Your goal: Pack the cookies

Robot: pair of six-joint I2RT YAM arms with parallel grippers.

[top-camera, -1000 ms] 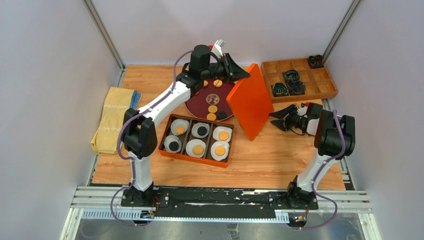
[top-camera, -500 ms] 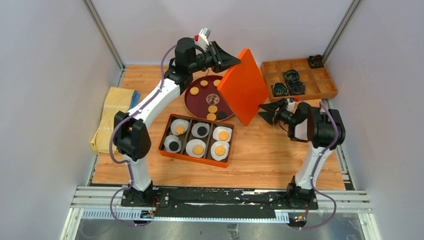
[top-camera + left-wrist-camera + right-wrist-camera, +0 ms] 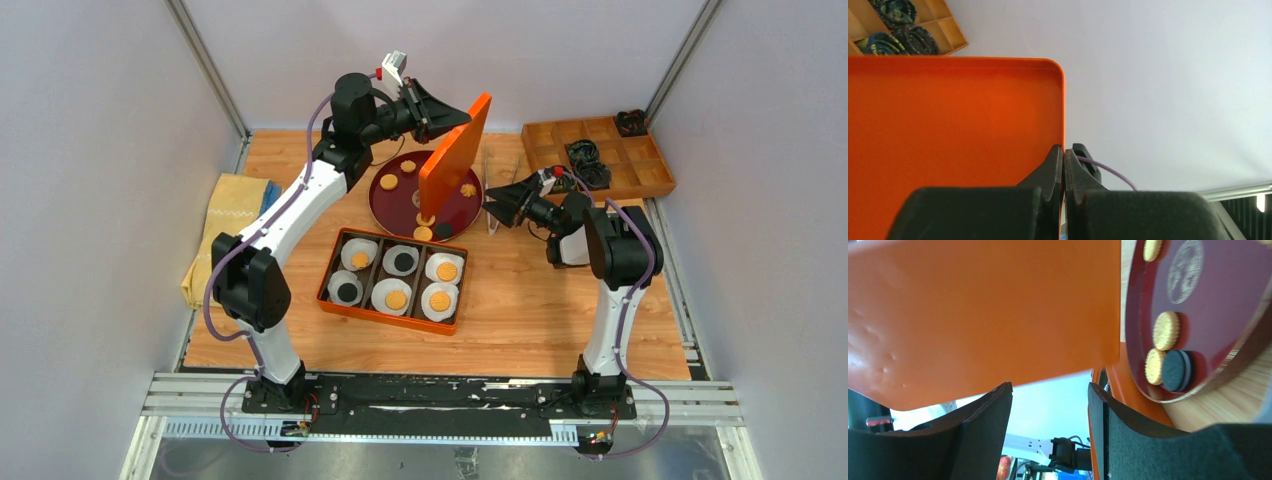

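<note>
From the top camera, the left tool (image 3: 462,114) pinches the upper edge of a flat orange plastic lid (image 3: 452,160), holding it on edge and tilted above a dark red round plate (image 3: 398,203) on the wooden counter (image 3: 560,300). The small round cookies (image 3: 389,181) lie in two places. Several tan ones and a black one are loose on the plate. Six more, tan and black, each sit in a white fluted paper cup (image 3: 379,297) inside a rectangular orange tray (image 3: 390,313) just nearer the arms. The right tool (image 3: 497,202) hangs spread, just right of the lid's lower part. In the left wrist view, the left tool (image 3: 1064,150) is pressed together on the lid's (image 3: 948,125) raised rim near a rounded corner. In the right wrist view, the right tool (image 3: 1048,405) is wide apart below the lid's (image 3: 978,305) edge; whether a finger touches it cannot be told. Beside it, tan and black cookies (image 3: 1166,330) rest on the plate (image 3: 1218,305).
</note>
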